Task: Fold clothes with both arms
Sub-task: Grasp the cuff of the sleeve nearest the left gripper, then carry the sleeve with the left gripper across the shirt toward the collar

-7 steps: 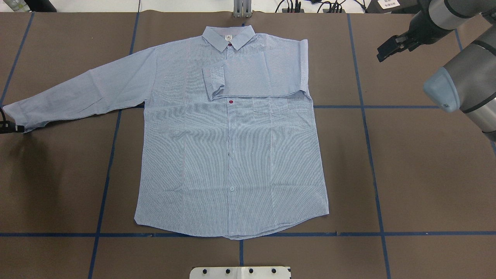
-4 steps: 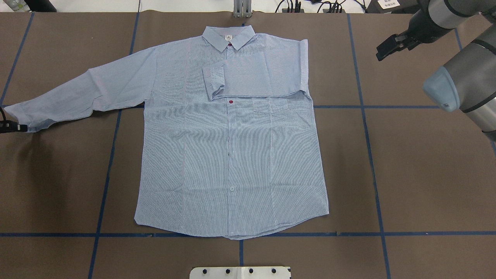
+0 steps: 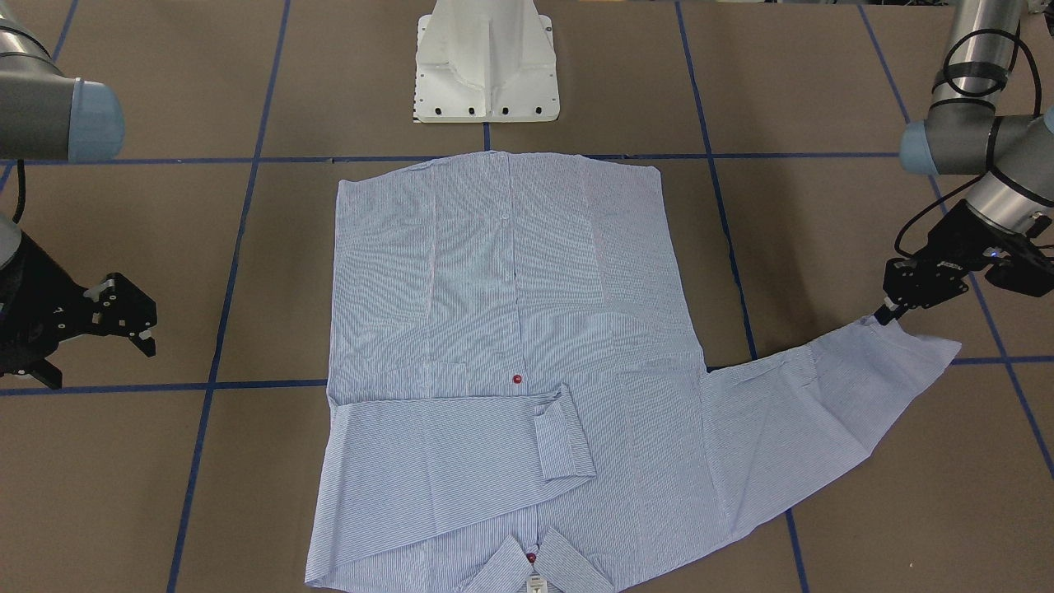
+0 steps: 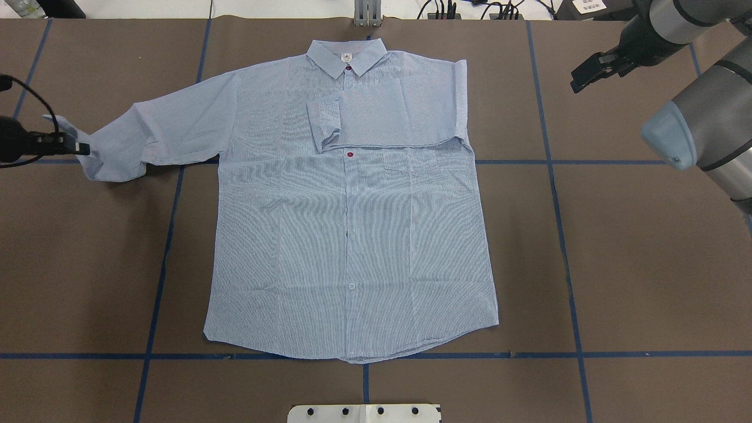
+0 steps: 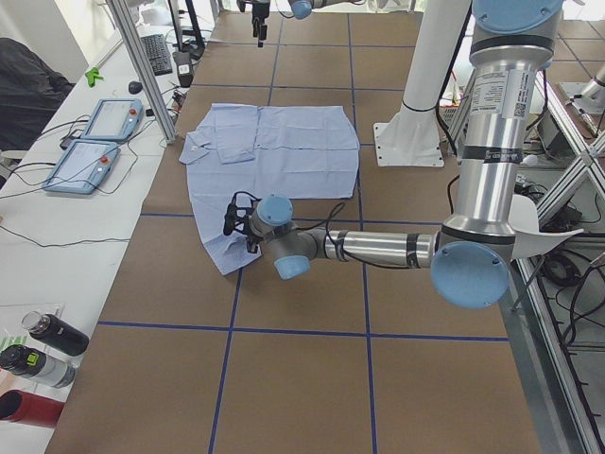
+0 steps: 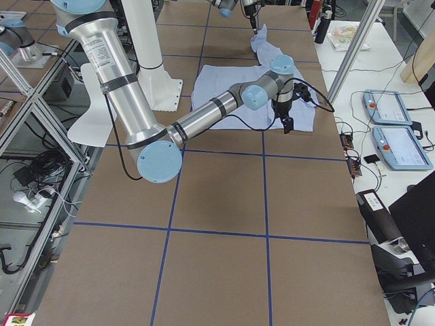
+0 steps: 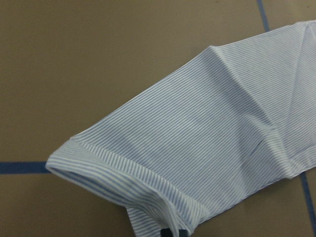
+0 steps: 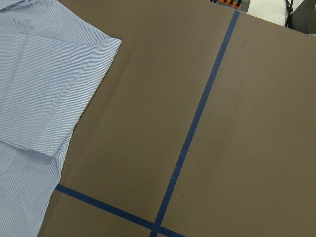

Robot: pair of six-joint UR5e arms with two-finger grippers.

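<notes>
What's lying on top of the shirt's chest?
One sleeve, folded across the shirt below the collar, cuff near the middle. Whatever buttons or fabric it covers can't be seen.

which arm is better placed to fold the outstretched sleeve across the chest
Left. The left gripper is shut on that sleeve's cuff, so it likely only needs to carry it over the shirt. The right gripper hangs open beyond the shirt's far side, holding nothing.
</notes>
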